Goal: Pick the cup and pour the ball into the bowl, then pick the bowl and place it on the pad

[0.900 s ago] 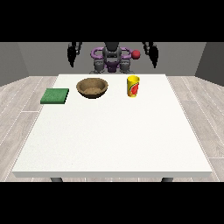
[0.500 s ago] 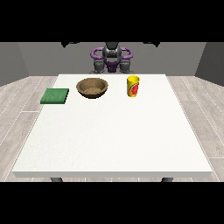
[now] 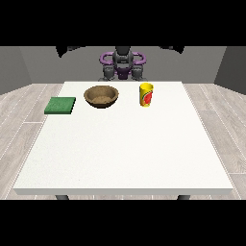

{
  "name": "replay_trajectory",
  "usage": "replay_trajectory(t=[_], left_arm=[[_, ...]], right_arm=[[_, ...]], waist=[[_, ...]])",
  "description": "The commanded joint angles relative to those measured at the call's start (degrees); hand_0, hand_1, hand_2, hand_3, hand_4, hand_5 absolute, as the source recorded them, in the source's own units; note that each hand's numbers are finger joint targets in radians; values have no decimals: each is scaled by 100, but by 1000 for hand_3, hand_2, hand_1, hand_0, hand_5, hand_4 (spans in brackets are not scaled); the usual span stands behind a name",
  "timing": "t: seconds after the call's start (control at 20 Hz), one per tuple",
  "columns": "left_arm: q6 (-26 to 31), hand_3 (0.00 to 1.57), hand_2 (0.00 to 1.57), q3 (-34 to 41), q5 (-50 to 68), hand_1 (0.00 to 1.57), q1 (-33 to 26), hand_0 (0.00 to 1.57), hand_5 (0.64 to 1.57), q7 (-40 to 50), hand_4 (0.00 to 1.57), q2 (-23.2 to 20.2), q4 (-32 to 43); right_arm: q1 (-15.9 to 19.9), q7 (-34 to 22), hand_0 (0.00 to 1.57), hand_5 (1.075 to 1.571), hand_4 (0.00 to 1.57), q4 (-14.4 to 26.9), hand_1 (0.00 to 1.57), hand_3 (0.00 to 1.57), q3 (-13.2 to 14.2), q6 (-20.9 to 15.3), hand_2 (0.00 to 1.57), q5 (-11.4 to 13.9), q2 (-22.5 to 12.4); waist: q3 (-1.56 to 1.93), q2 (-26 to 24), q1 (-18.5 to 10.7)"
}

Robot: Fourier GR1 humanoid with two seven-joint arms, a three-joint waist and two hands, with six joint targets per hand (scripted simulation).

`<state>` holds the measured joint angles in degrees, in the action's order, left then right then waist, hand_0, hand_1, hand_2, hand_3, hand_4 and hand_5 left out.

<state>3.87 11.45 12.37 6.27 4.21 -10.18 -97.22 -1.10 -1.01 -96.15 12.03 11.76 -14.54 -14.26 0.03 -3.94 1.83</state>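
A yellow cup [image 3: 146, 94] with a red mark stands upright on the white table [image 3: 125, 149], right of centre at the far side. No ball shows; the inside of the cup is hidden. Left of the cup sits a brown wooden bowl [image 3: 101, 96], upright. A flat green pad [image 3: 60, 105] lies further left, near the table's left edge. Both arms are raised high behind the table. Only dark parts of the hand at the view's left [image 3: 68, 49] and the hand at the view's right [image 3: 174, 48] show at the scene's top edge, far above all objects.
The robot's grey and purple torso [image 3: 123, 65] stands behind the far table edge. Wide bare white surface stretches from the objects to the near edge. Grey plank floor surrounds the table.
Both arms have swung upward and outward, so the hands now sit at the scene's top edge. A small red spot seen earlier beside the robot's shoulder no longer shows. Cup, bowl and pad have not moved.
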Motion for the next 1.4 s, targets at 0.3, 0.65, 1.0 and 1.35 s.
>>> replay_trajectory(t=[0.3, 0.65, 1.0, 1.35], left_arm=[[-49, 0, 0, -143, -635, 0, 392, 0, 1527, -1730, 0, 306, 1212], [-315, 0, 0, -244, -937, 0, 427, 0, 1519, -3246, 0, 814, 2459], [-511, 0, 0, 253, -965, 0, 1321, 0, 1519, -4093, 0, 488, 4137], [-764, 0, 0, 316, -1036, 0, 1852, 0, 1520, -5021, 0, 584, 5348]], right_arm=[[582, 475, 0, 1570, 0, 306, 0, 0, -18, 62, 0, 151, 145], [584, 1218, 0, 1571, 0, 823, 0, 0, 115, 335, 0, 315, 64], [654, 1196, 0, 1570, 0, 673, 0, 0, -30, 370, 0, 306, 196], [942, 1506, 0, 1571, 0, 1187, 0, 0, 208, 666, 0, 159, -6]], waist=[[-5, 1010, 209], [-5, 1272, 275], [-6, 1577, 623], [-6, 1814, 635]])
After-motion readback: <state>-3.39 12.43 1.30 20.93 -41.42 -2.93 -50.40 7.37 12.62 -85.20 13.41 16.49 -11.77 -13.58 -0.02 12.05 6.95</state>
